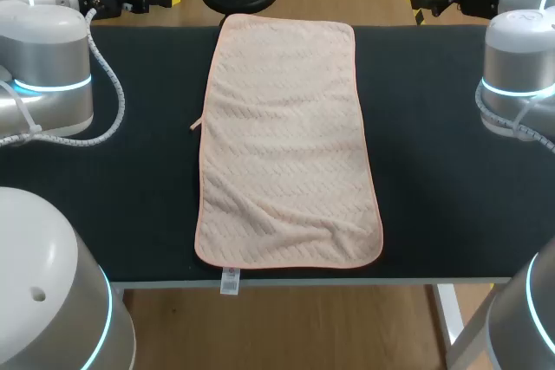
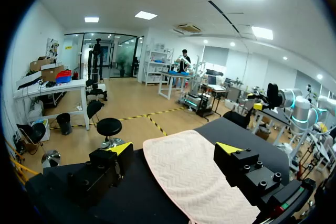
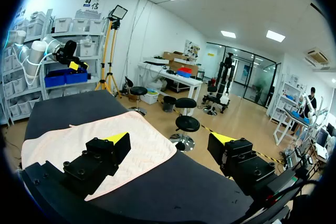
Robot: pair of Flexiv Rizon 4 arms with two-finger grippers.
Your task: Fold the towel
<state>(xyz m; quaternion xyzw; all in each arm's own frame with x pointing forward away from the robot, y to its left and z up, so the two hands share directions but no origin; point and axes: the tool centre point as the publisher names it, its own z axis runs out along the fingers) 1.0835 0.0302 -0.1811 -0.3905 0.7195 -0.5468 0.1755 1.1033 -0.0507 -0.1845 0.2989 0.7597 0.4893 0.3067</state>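
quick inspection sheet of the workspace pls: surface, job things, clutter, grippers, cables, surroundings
surface: dark table, flat
job's things: pink towel spread out lengthwise, not yet folded, wrinkled near its near edge; its white tag hangs over the table's near edge
clutter: nothing seen
grippers: left gripper open and holding nothing; right gripper open and holding nothing; neither touches the towel
cables: left arm's cable and right arm's cable loop by the arms, off the towel
surroundings: nothing seen
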